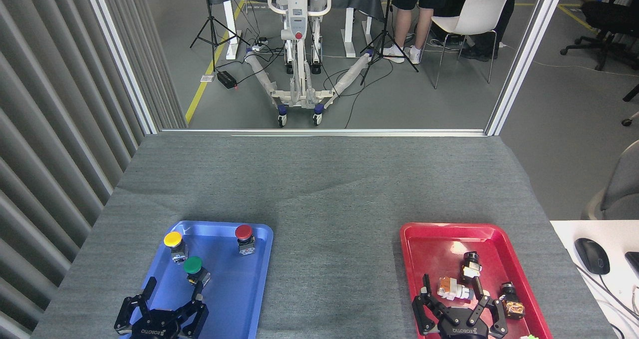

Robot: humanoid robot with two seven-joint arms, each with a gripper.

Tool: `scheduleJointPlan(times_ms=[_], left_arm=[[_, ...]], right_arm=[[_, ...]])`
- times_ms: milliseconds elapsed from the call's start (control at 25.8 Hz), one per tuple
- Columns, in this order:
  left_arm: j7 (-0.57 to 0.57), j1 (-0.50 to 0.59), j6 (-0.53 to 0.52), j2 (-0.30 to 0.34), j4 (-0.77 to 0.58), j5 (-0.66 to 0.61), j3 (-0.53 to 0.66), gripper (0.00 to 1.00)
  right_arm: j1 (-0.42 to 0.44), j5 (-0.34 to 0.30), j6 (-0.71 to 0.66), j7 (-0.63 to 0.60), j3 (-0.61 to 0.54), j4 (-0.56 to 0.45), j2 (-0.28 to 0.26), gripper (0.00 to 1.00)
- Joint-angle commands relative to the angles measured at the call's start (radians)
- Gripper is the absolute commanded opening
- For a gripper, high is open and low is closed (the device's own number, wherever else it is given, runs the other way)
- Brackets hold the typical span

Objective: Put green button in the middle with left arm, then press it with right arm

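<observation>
Your left gripper (pixel 169 299) is hovering with its fingers spread wide and nothing between them, at the near end of the blue tray (pixel 249 299). Just beyond its fingertips the green button (pixel 193 268) is standing upright on the tray floor, cap up, not yet gripped. You are looking at the first step: reaching for the pick, with the placing and the pressing both ahead of you.

For the next move, you are needing to bring the left gripper forward and down so the fingers straddle the small black-and-silver body under the green cap, then close. The yellow button (pixel 173 243) is sitting near it on the far left, so you are wanting a narrow approach that leaves it alone; the red button (pixel 244 236) is well apart.

The middle (pixel 334 259), bare grey cloth between the trays, is waiting as the drop spot.

Your right gripper (pixel 459 306) is idling spread and empty over the red tray (pixel 429 236), among small parts lying there.
</observation>
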Motion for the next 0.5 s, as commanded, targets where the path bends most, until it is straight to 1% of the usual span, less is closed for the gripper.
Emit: scheduleJointPlan(times_ms=[0,465], left_arm=[[0.002,0.0,0.0,0.0,-0.002,0.0,0.0,0.99],[0.002,-0.003,0.0,0.0,-0.003,0.0,0.0,0.99]], right_arm=[[-0.001,0.0,-0.001,0.008,0.0,0.0,0.0,1.0],[-0.001,0.0,-0.003,0.007,0.0,0.0,0.002,1.0]])
